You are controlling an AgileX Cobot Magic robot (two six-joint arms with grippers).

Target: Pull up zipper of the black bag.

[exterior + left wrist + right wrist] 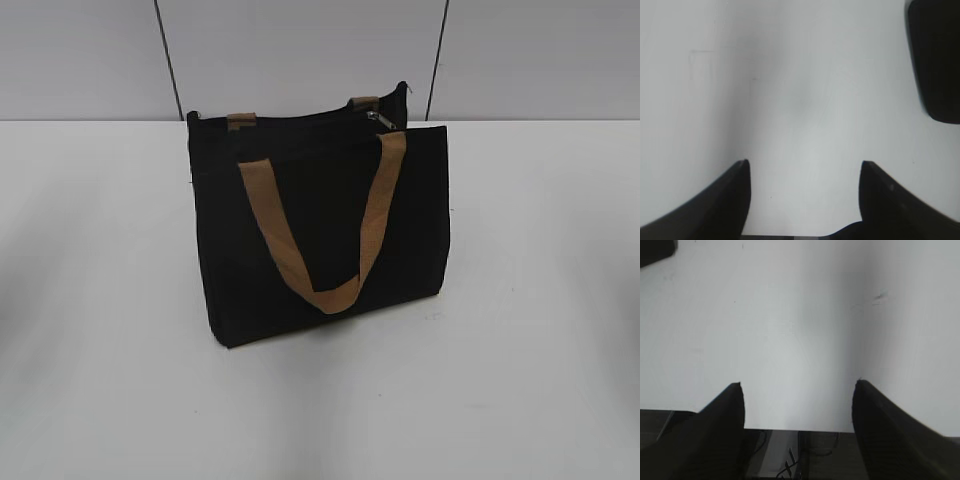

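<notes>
1. the black bag (320, 240) is standing upright near the middle of the white table (540, 380) in the exterior view, its broad face turned toward the camera.
2. the zipper (300, 122) is running along the bag's top edge, and its small silver pull (378, 119) is sitting at about 1 o'clock from the bag's centre, near the right end of the edge.
3. one tan handle (330, 225) is hanging down the front face in a u shape; the stubs of the other are showing at the top edge, toward 12 o'clock.
4. i am holding my left gripper (804, 200) with its jaws spread wide over bare table, gripping nothing; a dark shape i cannot identify (935, 60) is sitting at 2 o'clock in that wrist view.
5. i am holding my right gripper (798, 420) likewise spread and empty, above the table's near edge.
6. neither of my grippers is showing in the exterior view.
</notes>
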